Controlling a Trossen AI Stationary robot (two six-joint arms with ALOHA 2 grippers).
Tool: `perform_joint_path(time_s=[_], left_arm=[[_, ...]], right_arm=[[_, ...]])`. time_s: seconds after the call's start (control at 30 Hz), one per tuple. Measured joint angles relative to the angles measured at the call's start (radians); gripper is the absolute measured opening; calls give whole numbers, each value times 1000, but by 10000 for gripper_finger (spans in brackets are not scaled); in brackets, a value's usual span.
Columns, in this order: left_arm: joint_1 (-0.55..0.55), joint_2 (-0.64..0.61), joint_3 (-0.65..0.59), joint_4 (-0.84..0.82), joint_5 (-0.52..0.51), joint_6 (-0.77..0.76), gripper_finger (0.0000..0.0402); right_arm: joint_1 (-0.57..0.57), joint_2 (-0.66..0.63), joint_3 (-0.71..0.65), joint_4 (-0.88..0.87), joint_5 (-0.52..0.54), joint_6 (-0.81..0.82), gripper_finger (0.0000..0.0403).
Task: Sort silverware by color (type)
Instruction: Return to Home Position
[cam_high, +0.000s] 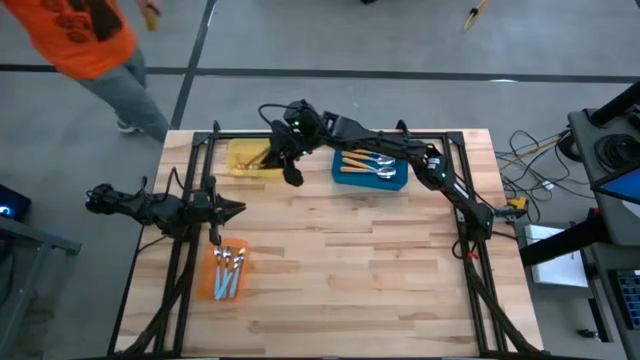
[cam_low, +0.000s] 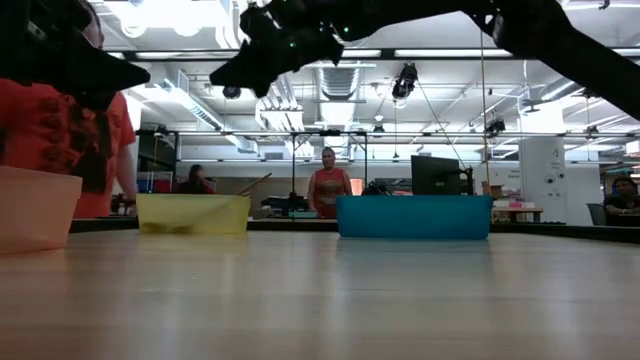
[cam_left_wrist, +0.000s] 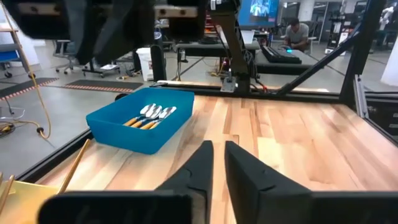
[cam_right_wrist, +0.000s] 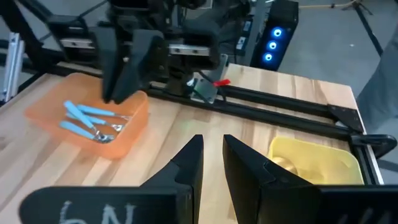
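Observation:
The silverware lies in three trays. Blue-handled spoons (cam_high: 228, 268) are in the orange tray (cam_right_wrist: 134, 134) at the near left. Orange-handled spoons (cam_left_wrist: 149, 116) are in the blue tray (cam_high: 400, 183) at the far middle. Gold spoons (cam_high: 255, 157) are in the yellow tray (cam_right_wrist: 323, 162) at the far left. My left gripper (cam_left_wrist: 214, 155) hangs level over the left edge, above the orange tray, shut and holding nothing. My right gripper (cam_right_wrist: 211, 152) hovers between the yellow and blue trays, pointing toward the left arm. Its fingers are nearly together with nothing between them.
Black frame rails (cam_high: 200, 180) run along the table's left, right and far sides. A person in an orange shirt (cam_high: 90, 40) stands beyond the far left corner, and other people show in the room behind. Bare wood (cam_high: 350, 260) fills the middle and near side.

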Motion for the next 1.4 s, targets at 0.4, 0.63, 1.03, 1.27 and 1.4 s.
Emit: perform_joint_path(time_s=[0.4,0.63,1.03,1.27,1.4], left_arm=[[0,0,0,-1,0,2,4],[0,0,0,-3,-1,6,4],[0,0,0,-6,-1,1,4],[0,0,0,-7,-1,-42,4],[0,0,0,-7,-1,-54,4]], right_arm=[[44,-206,-22,-267,4,-105,52],[81,-387,-190,-267,11,-121,44],[89,-779,-881,122,12,-91,15],[96,-1019,-1294,327,11,-69,13],[97,-1157,-1491,391,12,-68,13]])
